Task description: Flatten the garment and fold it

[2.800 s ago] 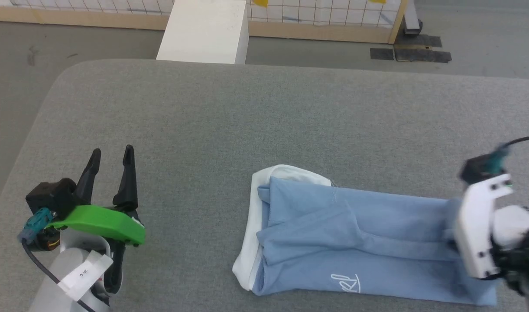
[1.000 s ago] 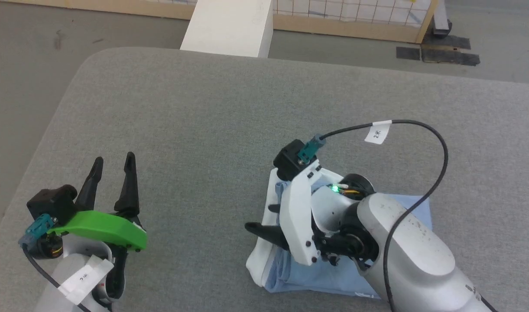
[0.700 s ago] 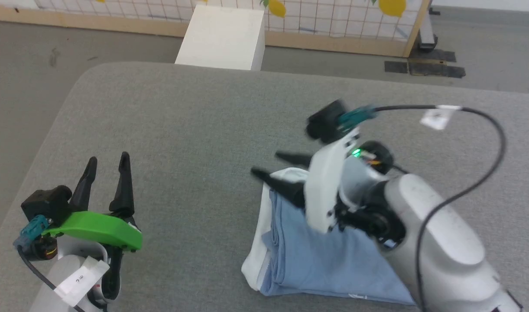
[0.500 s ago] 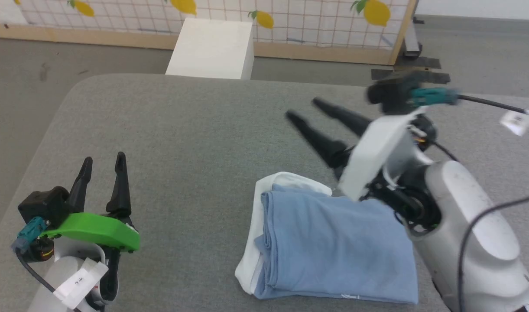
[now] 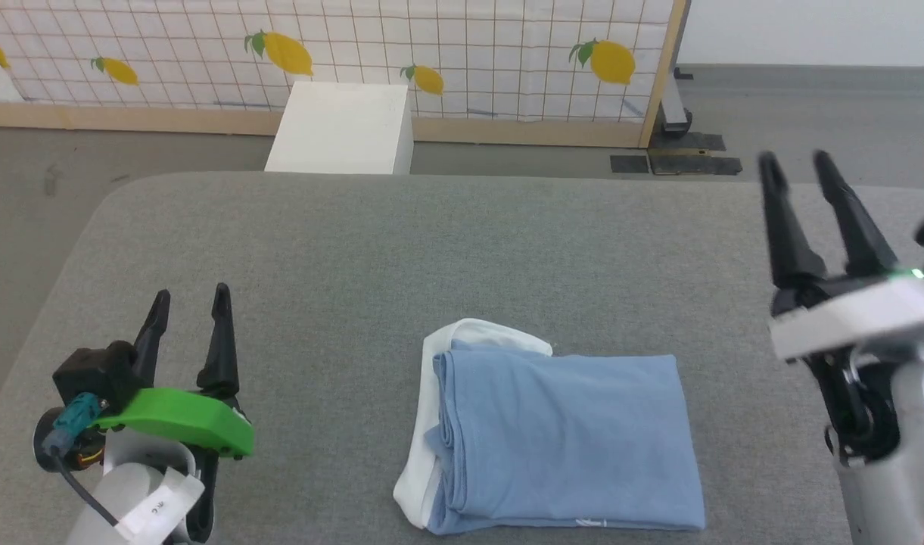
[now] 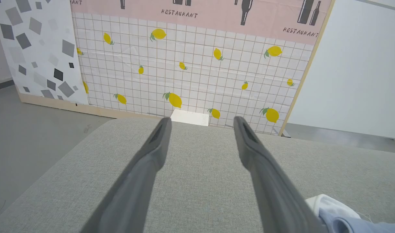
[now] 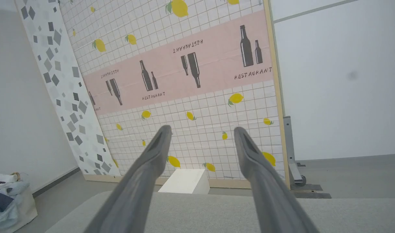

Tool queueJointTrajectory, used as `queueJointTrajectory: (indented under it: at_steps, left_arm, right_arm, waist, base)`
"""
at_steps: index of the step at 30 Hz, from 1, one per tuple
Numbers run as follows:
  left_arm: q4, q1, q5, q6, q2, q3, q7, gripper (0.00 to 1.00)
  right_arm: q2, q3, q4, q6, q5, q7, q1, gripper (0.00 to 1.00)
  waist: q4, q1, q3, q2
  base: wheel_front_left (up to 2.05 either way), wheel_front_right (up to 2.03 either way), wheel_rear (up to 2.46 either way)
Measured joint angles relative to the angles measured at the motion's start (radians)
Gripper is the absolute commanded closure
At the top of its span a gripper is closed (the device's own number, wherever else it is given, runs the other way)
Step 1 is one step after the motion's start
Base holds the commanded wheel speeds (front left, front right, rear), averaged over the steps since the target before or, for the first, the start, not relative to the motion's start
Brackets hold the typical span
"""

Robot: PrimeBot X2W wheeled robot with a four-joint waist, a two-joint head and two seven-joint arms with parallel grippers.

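Note:
The garment (image 5: 560,439) lies folded into a light blue rectangle near the front middle of the grey table (image 5: 431,242), its white collar edge on the left side. A corner of the garment (image 6: 333,213) peeks into the left wrist view at lower right. My left gripper (image 5: 191,303) stands open at the lower left, well left of the cloth, with nothing between its fingers. At the right edge my right gripper (image 5: 794,163) is raised and open, empty, apart from the cloth. In each wrist view the left gripper (image 6: 200,120) and the right gripper (image 7: 200,130) show their fingers spread.
A white box (image 5: 340,129) stands on the floor beyond the table's far edge, before a lemon-patterned grid panel (image 5: 462,45). A basket of clothes (image 7: 6,200) sits on the floor at the far left in the right wrist view.
My right gripper let go of the cloth, lifted off it and swung back to the right, open. The garment now lies folded in half. The head camera tilted up.

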Motion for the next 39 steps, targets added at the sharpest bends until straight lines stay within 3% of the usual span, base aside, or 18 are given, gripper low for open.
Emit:
queueJointTrajectory:
  at_steps: [10,23,39]
  left_arm:
    - [0.002,0.001,0.051,0.023,0.000,-0.034,-0.001,0.00]
    - [0.046,0.020,0.058,0.035,-0.003,-0.053,-0.003,0.00]
    - [0.075,0.032,0.055,0.035,0.000,-0.073,0.019,0.00]
  right_arm:
    - [0.037,-0.136,-0.027,0.000,-0.143,-0.089,0.179,0.00]
    - [0.068,-0.150,-0.006,0.000,-0.239,-0.077,0.316,0.00]
    - [0.099,-0.172,0.035,0.000,-0.306,-0.042,0.333,0.00]
  waist:
    - [0.001,0.0000,0.005,0.0000]
    - [0.005,0.0000,-0.010,0.0000]
    - [0.003,0.0000,-0.006,0.0000]
  base:
    - [0.00,0.00,0.00]
    - [0.00,0.00,0.00]
    - [0.00,0.00,0.00]
